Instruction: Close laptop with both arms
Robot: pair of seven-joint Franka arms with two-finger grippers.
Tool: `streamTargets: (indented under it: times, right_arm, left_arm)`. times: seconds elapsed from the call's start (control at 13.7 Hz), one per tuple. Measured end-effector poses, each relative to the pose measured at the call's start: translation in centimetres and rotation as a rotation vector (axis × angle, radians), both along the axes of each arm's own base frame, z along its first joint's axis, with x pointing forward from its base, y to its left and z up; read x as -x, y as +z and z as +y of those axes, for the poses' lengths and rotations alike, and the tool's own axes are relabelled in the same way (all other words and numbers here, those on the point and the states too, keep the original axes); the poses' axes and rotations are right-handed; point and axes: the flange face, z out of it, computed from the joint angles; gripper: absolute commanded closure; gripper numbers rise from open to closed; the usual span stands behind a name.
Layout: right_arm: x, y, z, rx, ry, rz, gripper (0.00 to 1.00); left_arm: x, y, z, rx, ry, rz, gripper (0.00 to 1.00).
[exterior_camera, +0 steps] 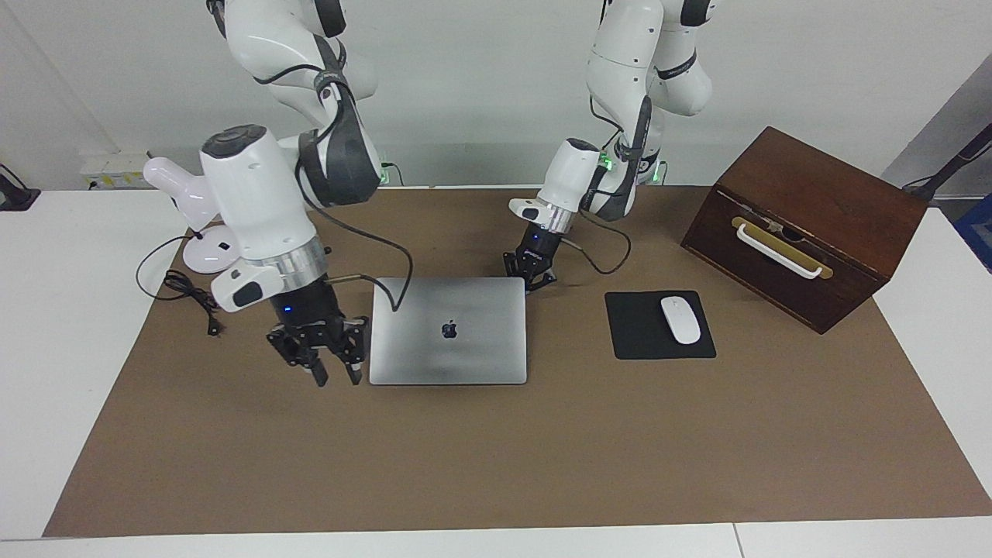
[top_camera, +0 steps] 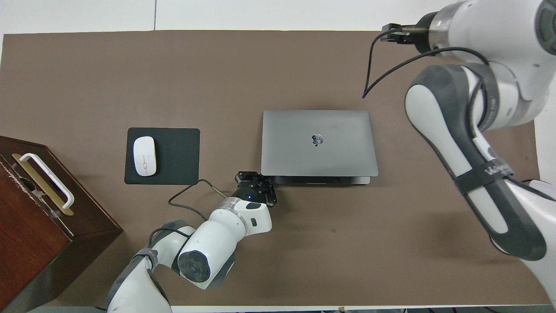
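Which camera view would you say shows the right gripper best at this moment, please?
The facing view: the right gripper hangs with fingers apart over the table beside the partly open laptop. In the overhead view its fingers show too, near the top edge.

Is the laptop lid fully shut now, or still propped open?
Still propped partly open. The laptop's base lies flat on the table with its lid partly raised, though the logo faces up and no keyboard or screen shows in either view.

I could read little: a dark apple logo (exterior_camera: pixel 449 330) sat on the lid of the laptop (exterior_camera: pixel 465 353), and lettering on the right arm's dark band (top_camera: pixel 491 171) stayed too blurred to make out.
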Motion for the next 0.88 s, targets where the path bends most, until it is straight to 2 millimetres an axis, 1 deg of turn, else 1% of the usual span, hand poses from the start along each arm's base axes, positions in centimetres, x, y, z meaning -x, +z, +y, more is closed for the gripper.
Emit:
streamTargets:
  times: [0.07,0.15,0.22,0.37,0.44,0.59,0.73,0.88]
  right_arm:
    - [-0.3,1.7,-2.1,0.03,0.031,-0.017,0.0]
    - [-0.3,3.2,-3.8,0.061,0.071,-0.011,0.0]
    - [-0.1,4.5,-5.0,0.092,0.118,0.009,0.0]
    - [0.9,5.9,-6.7,0.171,0.188,0.073,0.0]
    - [1.6,6.6,-7.2,0.212,0.199,0.105,0.0]
    - [2.9,8.0,-7.5,0.246,0.204,0.145,0.0]
    - [4.4,9.0,-7.8,0.239,0.189,0.207,0.0]
    - [5.8,9.7,-8.1,0.213,0.125,0.268,0.0]
  left_arm:
    - [0.0,0.0,0.0,0.0,0.0,0.0,1.0]
    - [0.0,0.0,0.0,0.0,0.0,0.0,1.0]
    - [0.0,0.0,0.0,0.0,0.001,0.0,1.0]
    - [0.0,0.0,0.0,0.004,0.006,0.003,1.0]
    - [0.0,0.0,0.0,0.011,0.016,0.008,1.0]
    - [-0.1,0.0,0.0,0.023,0.033,0.017,1.0]
    - [-0.4,0.1,0.2,0.029,0.052,0.027,1.0]
    - [-1.1,0.4,0.4,0.019,0.073,0.057,1.0]
